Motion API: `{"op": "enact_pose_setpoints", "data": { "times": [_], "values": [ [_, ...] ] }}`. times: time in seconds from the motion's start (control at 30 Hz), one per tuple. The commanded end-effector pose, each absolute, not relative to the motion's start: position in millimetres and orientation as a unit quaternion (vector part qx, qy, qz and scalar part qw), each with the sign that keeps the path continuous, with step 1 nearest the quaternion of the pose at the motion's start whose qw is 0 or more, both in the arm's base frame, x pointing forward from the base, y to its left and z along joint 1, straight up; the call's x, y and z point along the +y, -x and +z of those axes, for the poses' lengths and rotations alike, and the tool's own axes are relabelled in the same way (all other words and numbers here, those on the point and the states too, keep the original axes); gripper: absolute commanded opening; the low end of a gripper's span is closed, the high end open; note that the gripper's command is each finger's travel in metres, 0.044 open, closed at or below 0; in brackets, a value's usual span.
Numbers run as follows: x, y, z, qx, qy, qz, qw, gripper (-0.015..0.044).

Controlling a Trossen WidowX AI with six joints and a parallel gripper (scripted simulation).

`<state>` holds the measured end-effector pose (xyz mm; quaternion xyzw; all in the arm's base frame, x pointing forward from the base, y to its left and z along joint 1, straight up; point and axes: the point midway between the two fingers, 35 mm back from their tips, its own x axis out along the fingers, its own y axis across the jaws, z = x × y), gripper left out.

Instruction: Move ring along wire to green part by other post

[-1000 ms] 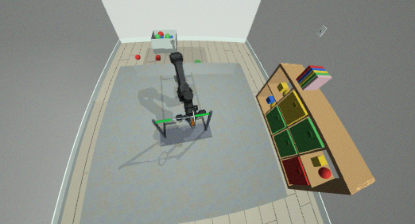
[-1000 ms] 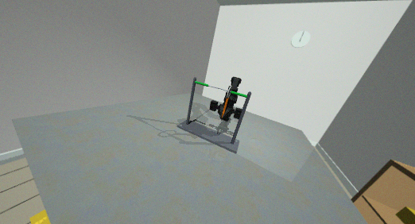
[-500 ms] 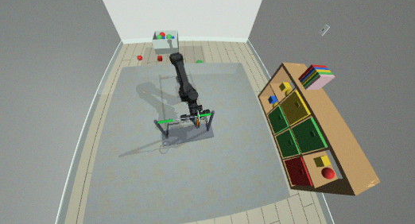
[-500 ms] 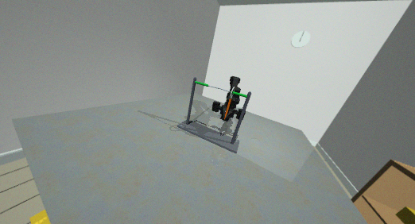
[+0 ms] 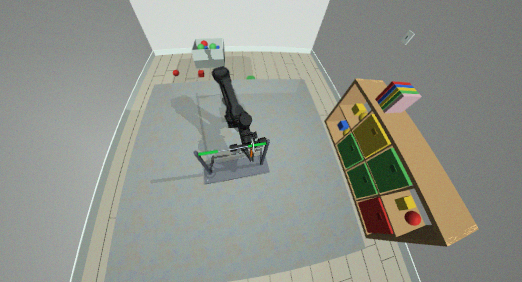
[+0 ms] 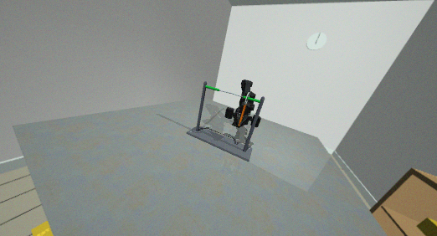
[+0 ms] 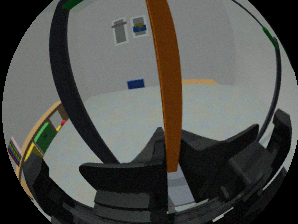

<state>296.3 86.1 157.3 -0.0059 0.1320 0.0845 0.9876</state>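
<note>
Grip: my gripper (image 5: 250,158) (image 6: 240,124) (image 7: 164,131) is clenched on the orange handle (image 5: 251,153) (image 6: 242,115) (image 7: 170,75).
Ring: the ring (image 5: 253,147) (image 6: 249,94) hangs around the wire at the inner end of one green part (image 5: 261,144) (image 6: 254,100) (image 7: 72,5), near its post (image 5: 265,152) (image 6: 254,125) (image 7: 59,60).
Grey wire: the thin grey part (image 5: 230,149) (image 6: 230,93) (image 7: 248,13) lies just inward; a backward drift or tilt could touch it.
Release: opening too soon might let the ring swing onto grey.
Retreat: my fingers could snag the handle and drag everything inward.

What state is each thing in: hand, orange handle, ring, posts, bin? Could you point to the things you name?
Hand (image 5: 251,158) (image 6: 240,125) (image 7: 164,131): shut on the handle.
Orange handle (image 5: 251,153) (image 6: 242,114) (image 7: 170,70): gripped.
Ring (image 5: 253,147) (image 6: 245,102): around the wire's green part.
Posts (image 5: 202,162) (image 6: 201,107): upright.
Bin (image 5: 208,61): open-topped, holding balls.
</note>
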Motion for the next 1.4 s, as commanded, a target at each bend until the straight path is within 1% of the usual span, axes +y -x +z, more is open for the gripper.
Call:
{"op": "enact_pose_setpoints", "data": {
  "times": [0.0, 0.3, 1.2, 1.37],
  "values": [
    [87, -297, 153, 0.131, 0.004, 0.084, 0.988, -0.015],
    [87, -297, 140, 0.131, 0.004, 0.084, 0.988, -0.015],
    [87, -297, 140, 0.131, 0.004, 0.084, 0.988, -0.015],
    [87, -297, 140, 0.131, 0.005, 0.085, 0.988, -0.0019]
  ]
}}
